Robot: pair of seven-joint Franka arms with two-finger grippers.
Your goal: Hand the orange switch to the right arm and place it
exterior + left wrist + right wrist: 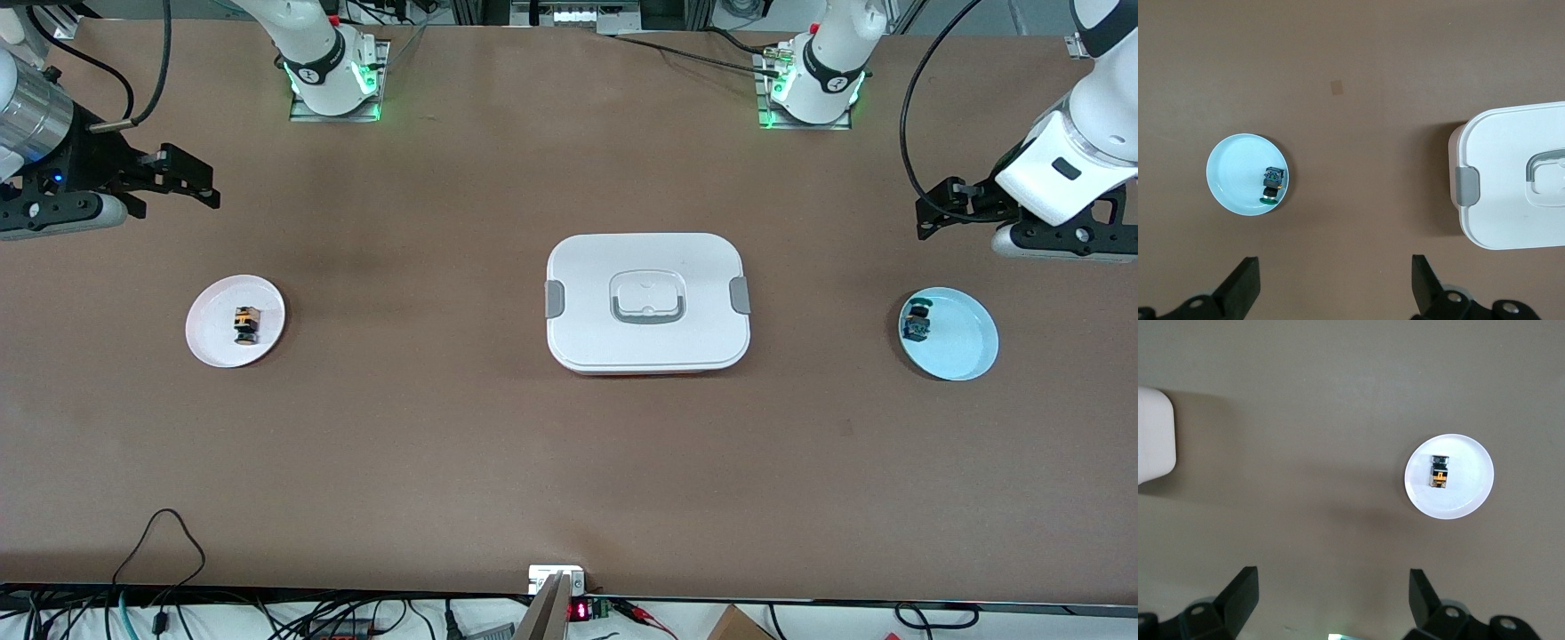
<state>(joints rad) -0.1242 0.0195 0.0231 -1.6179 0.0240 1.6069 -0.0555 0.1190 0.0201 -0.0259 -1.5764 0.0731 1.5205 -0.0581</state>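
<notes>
The orange switch (246, 324), black with an orange middle, lies on a small white plate (213, 336) at the right arm's end of the table. It also shows in the right wrist view (1439, 473) on that plate (1471, 495). My right gripper (191, 178) hangs open and empty over bare table beside the plate, its jaws wide apart in its wrist view (1333, 580). My left gripper (933, 209) hangs open and empty over bare table at the left arm's end, also seen in its wrist view (1336, 261).
A white lidded container (647, 302) with grey clips stands mid-table and shows in the left wrist view (1511, 180). A light blue plate (965, 342) at the left arm's end holds a dark blue-and-teal component (916, 323), also seen in the left wrist view (1271, 183).
</notes>
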